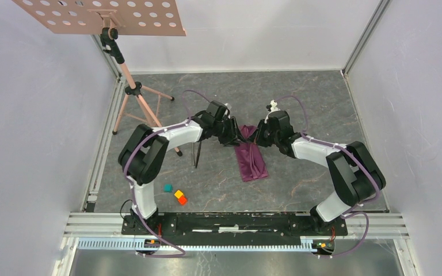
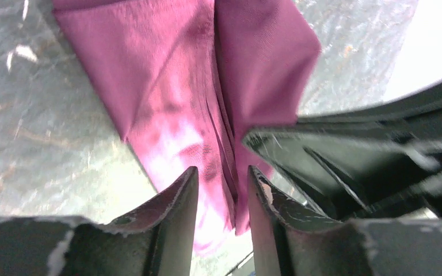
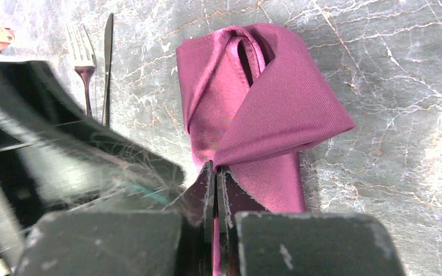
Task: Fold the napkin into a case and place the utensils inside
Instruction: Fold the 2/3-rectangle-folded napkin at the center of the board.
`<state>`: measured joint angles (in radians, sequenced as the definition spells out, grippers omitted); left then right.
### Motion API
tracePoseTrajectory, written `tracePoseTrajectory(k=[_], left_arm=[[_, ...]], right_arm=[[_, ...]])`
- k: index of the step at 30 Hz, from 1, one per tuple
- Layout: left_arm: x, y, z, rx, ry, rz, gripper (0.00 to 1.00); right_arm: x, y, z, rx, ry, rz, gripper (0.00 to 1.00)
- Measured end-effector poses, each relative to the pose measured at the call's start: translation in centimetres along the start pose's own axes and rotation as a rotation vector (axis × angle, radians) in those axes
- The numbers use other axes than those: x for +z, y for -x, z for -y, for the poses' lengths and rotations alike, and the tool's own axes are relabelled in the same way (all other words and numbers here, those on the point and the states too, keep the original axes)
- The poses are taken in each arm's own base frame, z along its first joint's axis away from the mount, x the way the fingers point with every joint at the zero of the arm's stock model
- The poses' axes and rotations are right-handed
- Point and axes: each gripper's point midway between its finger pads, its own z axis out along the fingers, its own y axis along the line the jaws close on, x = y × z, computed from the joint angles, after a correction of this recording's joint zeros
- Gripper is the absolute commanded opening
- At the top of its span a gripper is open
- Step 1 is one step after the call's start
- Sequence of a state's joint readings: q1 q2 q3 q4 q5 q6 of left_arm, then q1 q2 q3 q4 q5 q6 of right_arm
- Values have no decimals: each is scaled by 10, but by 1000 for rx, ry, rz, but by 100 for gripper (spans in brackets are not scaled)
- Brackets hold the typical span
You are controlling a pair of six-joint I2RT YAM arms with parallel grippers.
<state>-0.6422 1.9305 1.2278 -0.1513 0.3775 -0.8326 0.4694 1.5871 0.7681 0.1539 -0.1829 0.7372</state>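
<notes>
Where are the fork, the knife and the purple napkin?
fork (image 3: pixel 82 57), right wrist view, on its tines.
knife (image 3: pixel 108 63), right wrist view, on its blade.
napkin (image 1: pixel 251 158), top view, on its folded middle.

A grey marbled worktop (image 1: pixel 322 103) is carrying a plum napkin (image 1: pixel 251 161), lying in a long folded strip near the middle. A fork (image 3: pixel 80 54) and a knife (image 3: pixel 108 63) are lying side by side to its left. A teal block (image 1: pixel 167 187), a yellow block (image 1: pixel 178 194) and an orange block (image 1: pixel 182 200) are sitting clustered nearer the front. A tripod (image 1: pixel 144 106) is standing at the far left.
</notes>
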Motion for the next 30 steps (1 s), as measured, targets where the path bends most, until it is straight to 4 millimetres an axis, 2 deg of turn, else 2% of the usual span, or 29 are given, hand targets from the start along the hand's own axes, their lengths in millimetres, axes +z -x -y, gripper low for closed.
tracePoseTrajectory(k=[3,6,10,15,17,22,30], left_arm=[[-21,2,4,1,-22,22,47],[-29,8,6,7,-33,44,47],[-21,8,-6,-9,-7,33,42],[1,-3,-34,-38,58,-12,26],[9,-7,-43,-43,78,-28,23],[11,-5,-44,-31,79,-26,16],[12,-5,-45,-21,80,-28,13]], right_arm=[[1,-3,2,-2,-7,-12,0],[2,-6,4,-2,-15,-21,0],[3,-8,4,-4,-15,-27,0],[3,-11,1,-8,-10,-32,0],[3,-13,0,-9,-7,-35,0],[7,-16,-7,-16,2,-46,0],[16,-22,-20,-18,17,-65,0]])
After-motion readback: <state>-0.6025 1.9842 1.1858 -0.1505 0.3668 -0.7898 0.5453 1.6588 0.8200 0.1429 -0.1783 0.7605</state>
